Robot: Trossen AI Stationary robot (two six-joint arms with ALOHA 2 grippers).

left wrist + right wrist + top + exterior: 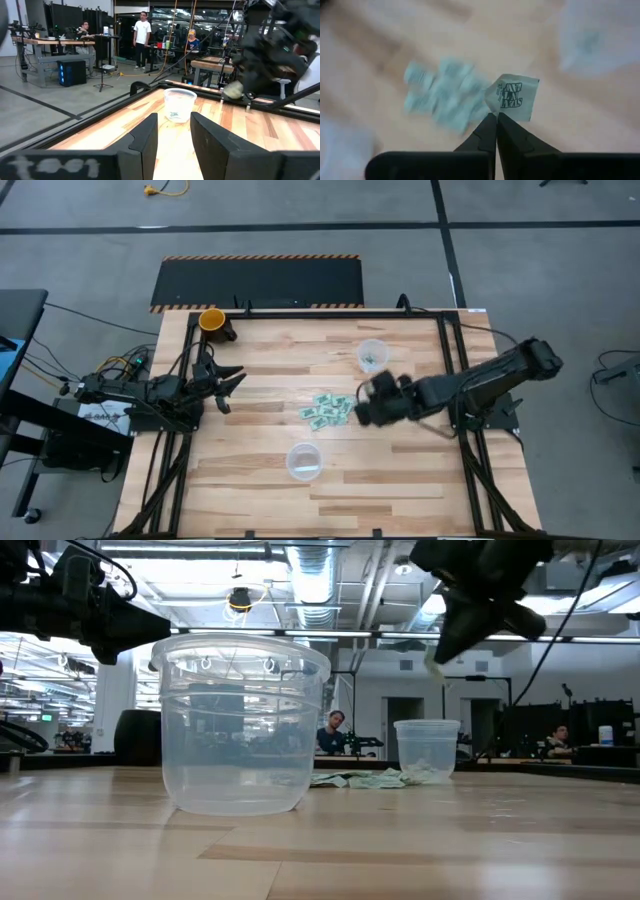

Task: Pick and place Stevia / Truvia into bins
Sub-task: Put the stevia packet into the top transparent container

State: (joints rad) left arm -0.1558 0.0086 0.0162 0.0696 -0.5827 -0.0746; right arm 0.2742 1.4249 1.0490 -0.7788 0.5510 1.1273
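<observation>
A pile of green-and-white Stevia packets (pixel 325 412) lies flat on the wooden table's middle. My right gripper (pixel 496 117) hangs above the pile's right side, shut on one pale packet with dark print (pixel 516 94). One clear bin (pixel 372 355) stands farther back with a few packets inside. The other clear bin (pixel 304 461) stands nearer the front edge. My left gripper (pixel 174 131) waits open and level at the table's left side, pointing across the table at the far bin (pixel 179 104). My right gripper pinches the packet by its lower corner (pixel 494 106) between its two fingertips (pixel 485 131). The fingers slant down from the table's right side. The packet sticks out past the fingertips, lifted clear of the pile and the table (pixel 432 662).
A black mug, orange inside (pixel 213 320), stands at the table's far left corner. Black frame rails (pixel 452 350) run along the table's edges. People stand and sit in the room behind the table (pixel 142 30).
</observation>
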